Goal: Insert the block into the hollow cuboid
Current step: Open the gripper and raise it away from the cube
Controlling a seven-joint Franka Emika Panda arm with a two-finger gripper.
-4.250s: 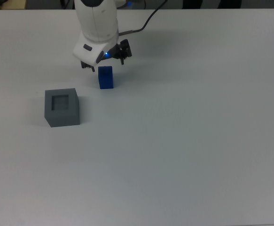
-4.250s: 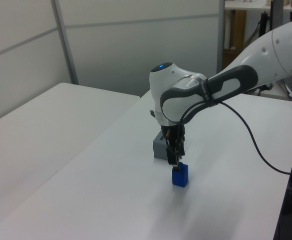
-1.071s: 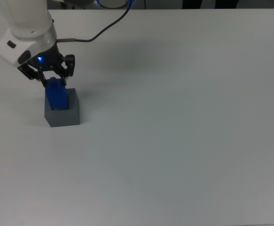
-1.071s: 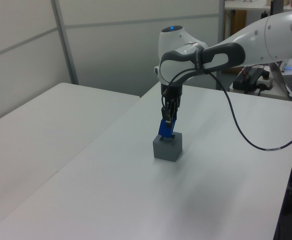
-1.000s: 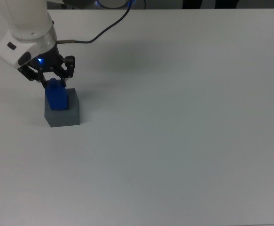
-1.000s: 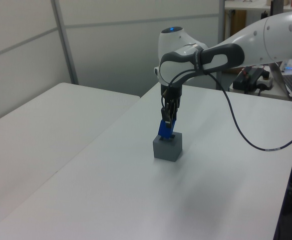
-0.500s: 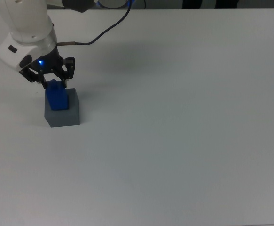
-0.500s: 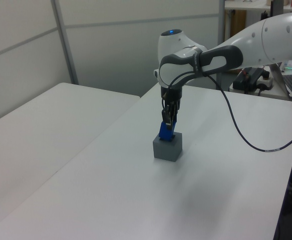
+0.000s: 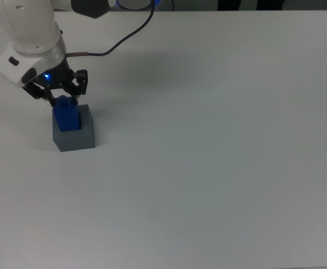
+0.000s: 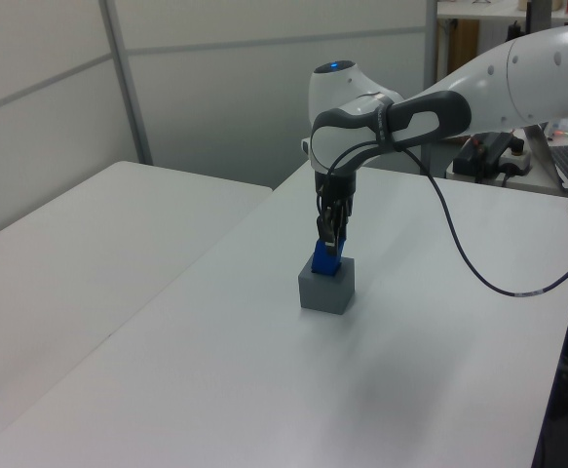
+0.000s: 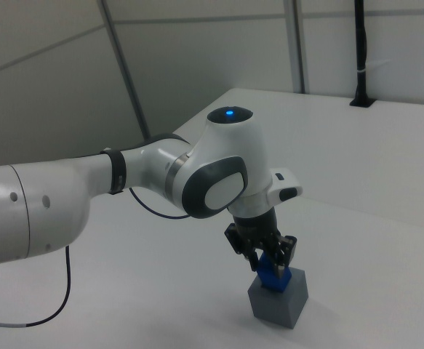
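The grey hollow cuboid (image 9: 74, 139) stands at the top view's left on the white table. The blue block (image 9: 67, 116) leans a little with its lower part sunk in the cuboid's top recess and its upper part sticking out. My gripper (image 9: 62, 101) is shut on the block's top end, a finger on each side. The left view shows the gripper (image 10: 328, 244) pointing straight down over the block (image 10: 323, 261) and cuboid (image 10: 325, 289). The right view has the block (image 11: 274, 275) tilted a little in the cuboid (image 11: 278, 300) under the gripper (image 11: 267, 263).
A black cable (image 9: 121, 38) runs from the wrist toward the top view's upper edge. A second white table (image 10: 59, 244) lies at the left view's left, with a gap between. Wall panels stand behind.
The gripper has come down with the block, so less blue shows above the cuboid's rim than a second ago. Four seconds ago the block stood on the table to the cuboid's right in the top view.
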